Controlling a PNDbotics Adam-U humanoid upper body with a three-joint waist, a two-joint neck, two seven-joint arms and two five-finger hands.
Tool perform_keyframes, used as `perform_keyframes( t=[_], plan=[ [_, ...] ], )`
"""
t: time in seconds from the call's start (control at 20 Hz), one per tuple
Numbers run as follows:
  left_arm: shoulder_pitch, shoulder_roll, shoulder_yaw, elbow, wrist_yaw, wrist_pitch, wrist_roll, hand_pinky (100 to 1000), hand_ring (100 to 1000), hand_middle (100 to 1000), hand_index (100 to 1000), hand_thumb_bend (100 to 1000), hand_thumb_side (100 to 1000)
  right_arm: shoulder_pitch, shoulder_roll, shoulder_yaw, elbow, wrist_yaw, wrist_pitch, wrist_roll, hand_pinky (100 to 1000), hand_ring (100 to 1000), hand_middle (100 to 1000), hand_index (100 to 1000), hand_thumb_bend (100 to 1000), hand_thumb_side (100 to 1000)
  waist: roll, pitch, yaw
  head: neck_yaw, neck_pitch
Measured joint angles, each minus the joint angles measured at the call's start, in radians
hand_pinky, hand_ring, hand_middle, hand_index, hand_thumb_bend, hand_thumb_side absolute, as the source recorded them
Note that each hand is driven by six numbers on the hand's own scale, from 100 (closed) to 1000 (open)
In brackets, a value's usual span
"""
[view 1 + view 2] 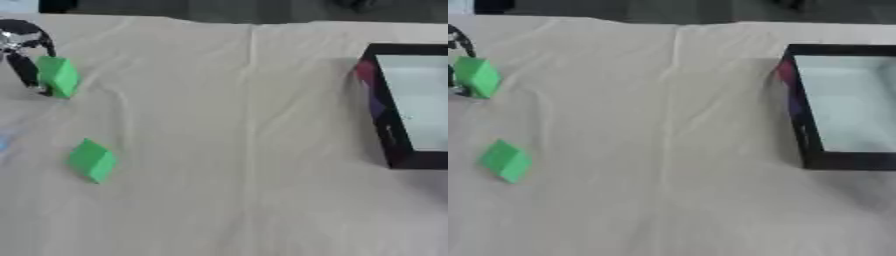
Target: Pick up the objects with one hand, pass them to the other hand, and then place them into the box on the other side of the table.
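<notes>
Two green blocks sit on our left side of the counter (245, 200), which has a pale cloth over it. Our left hand (22, 45) comes in at the top left corner. Its dark fingers (26, 72) curl down and pinch the far block (58, 76), which stands up tall between them, right by the cloth. We cannot tell if that block is lifted or resting on the cloth. The near block (91, 160) lies tilted on the cloth, closer to us and well apart from the hand. Nothing touches it. The box (798, 115) is on the right side, far from both blocks. It has black walls and a pale floor inside. Our right hand does not show in either view.
</notes>
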State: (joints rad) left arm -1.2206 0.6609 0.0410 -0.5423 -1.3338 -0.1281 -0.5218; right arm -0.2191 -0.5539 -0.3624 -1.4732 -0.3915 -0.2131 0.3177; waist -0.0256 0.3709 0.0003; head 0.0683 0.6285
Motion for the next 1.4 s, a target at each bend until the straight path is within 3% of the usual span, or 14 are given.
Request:
perform_keyframes(
  t=[0.45,0.6,0.85,1.1,1.4],
  plan=[
    [0.002,0.0,0.0,0.009,-0.015,0.007,-0.015,821,830,792,680,624,100,0.001,0.004,0.0,0.003,0.008,-0.003,-0.003,1000,936,959,903,100,524,-0.001,0.001,-0.001,0.01,0.0],
    [0.002,0.0,0.0,0.009,-0.017,0.009,-0.026,798,788,721,608,636,100,0.001,0.004,0.0,0.005,0.008,-0.004,-0.004,1000,937,959,903,100,524,-0.001,0.001,-0.001,0.011,0.0],
    [0.002,0.0,0.001,0.011,-0.017,0.012,-0.033,755,728,602,564,638,100,0.004,0.004,0.0,0.006,0.008,-0.004,-0.005,1000,936,959,903,100,524,-0.001,0.001,-0.001,0.013,0.001],
    [0.001,-0.004,0.001,0.002,-0.014,0.008,-0.003,714,682,525,551,615,100,0.008,0.004,0.0,0.006,0.008,-0.003,-0.006,1000,936,959,903,100,525,-0.002,-0.002,0.001,0.017,0.002],
    [-0.003,-0.009,0.001,-0.017,0.013,-0.003,0.034,713,677,519,556,575,100,0.014,0.004,0.0,0.007,0.007,-0.002,-0.005,1000,937,960,904,100,524,-0.001,-0.018,0.008,0.017,0.011]
  ],
)
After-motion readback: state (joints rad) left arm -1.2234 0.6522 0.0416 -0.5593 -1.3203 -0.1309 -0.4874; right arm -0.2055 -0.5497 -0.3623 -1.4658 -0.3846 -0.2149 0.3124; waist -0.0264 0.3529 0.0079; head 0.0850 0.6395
